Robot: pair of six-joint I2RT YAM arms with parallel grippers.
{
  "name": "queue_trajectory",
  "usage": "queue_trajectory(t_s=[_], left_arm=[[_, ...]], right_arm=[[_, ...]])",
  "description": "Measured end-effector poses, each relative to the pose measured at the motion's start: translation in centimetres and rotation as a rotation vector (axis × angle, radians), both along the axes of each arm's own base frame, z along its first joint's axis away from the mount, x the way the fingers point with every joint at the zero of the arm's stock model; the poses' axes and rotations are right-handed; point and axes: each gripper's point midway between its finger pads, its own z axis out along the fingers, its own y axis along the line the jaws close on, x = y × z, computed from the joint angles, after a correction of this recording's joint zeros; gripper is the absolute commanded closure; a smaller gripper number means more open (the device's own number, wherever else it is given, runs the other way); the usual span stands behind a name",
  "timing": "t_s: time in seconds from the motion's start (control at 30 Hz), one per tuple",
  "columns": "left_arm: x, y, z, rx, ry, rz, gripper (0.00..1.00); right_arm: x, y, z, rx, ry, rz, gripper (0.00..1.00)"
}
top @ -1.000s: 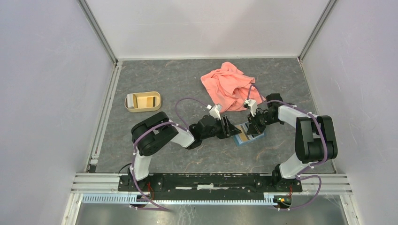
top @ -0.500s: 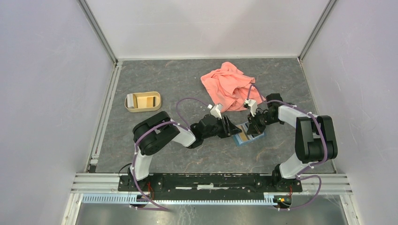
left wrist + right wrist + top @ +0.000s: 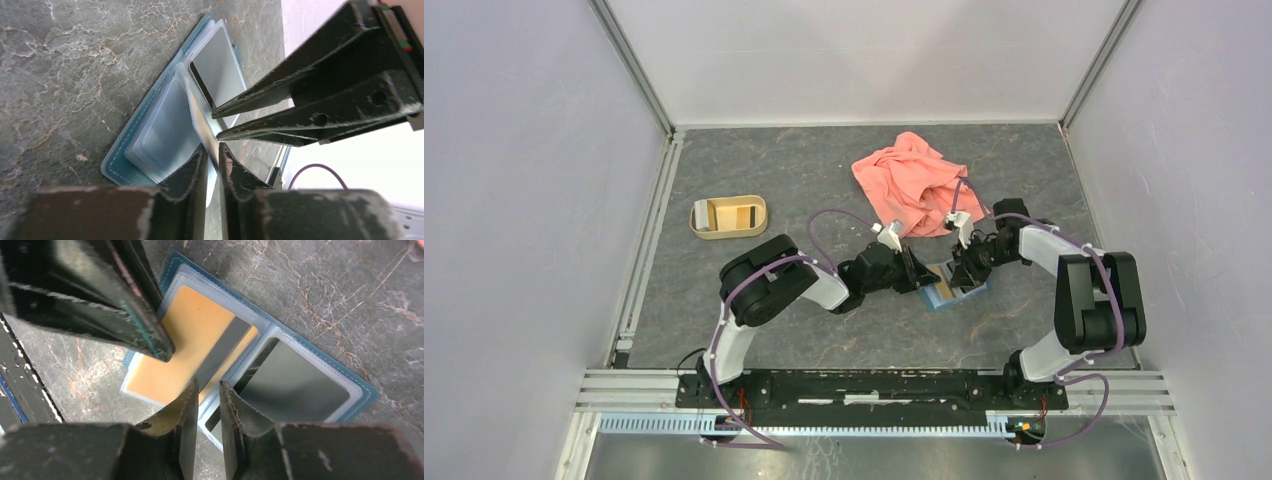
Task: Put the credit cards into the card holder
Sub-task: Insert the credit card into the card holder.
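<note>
Left gripper (image 3: 212, 150): narrow, pinching the card (image 3: 175, 350) by its edge; it has closed in since a second ago. Holder (image 3: 361, 390): unmoved, open flat mid-desk (image 3: 824, 180), long axis roughly left-right. Right gripper (image 3: 207, 390): narrow, at the card's striped end; grip cannot be told.

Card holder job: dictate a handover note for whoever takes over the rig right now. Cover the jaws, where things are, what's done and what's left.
Left gripper: jaws narrowed around a thin sheet at the card holder. I cannot tell whether it is a card or a clear sleeve.
Right gripper: jaws close together over the holder's middle; grip unclear.
Things: the holder lies open on the table between both grippers, with an orange card at one sleeve.
Done: holder open, one card at its sleeve.
Left: confirm that card is fully in. The other sleeve looks dark, so check it.
</note>
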Motion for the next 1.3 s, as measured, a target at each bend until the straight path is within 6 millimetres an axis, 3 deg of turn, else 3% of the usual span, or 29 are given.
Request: queue_trajectory(t_s=[0.17,0.3,0.4,0.63,0.87,1.2,1.3], left_arm=[[0.6,-0.2,0.2,-0.002,0.008,0.006,0.95],[1.0,0.2,-0.4,0.035,0.029,0.003,0.95],[1.6,0.1,-0.8,0.093,0.026,-0.010,0.91],[2.7,-1.9,1.4,0.138,-0.009,-0.064,0.75],[2.1,-3.0,2.3,0.099,-0.004,-0.129,0.59],[2.6,-7.9,2.3,-0.013,0.005,-0.204,0.56],[2.3,-8.5,2.4,-0.025,0.005,-0.217,0.54]], right_arm=[[1.0,-1.3,2.9,0.035,-0.104,-0.042,0.66],[2.6,-3.5,5.6,0.033,-0.227,-0.128,0.63],[3.3,-5.0,6.5,0.024,-0.283,-0.189,0.63],[3.5,-6.1,5.2,0.005,-0.244,-0.243,0.62],[3.4,-7.0,4.0,0.003,-0.196,-0.274,0.61],[3.5,-9.0,4.2,0.036,-0.187,-0.357,0.61],[3.5,-9.4,4.3,0.046,-0.189,-0.373,0.60]])
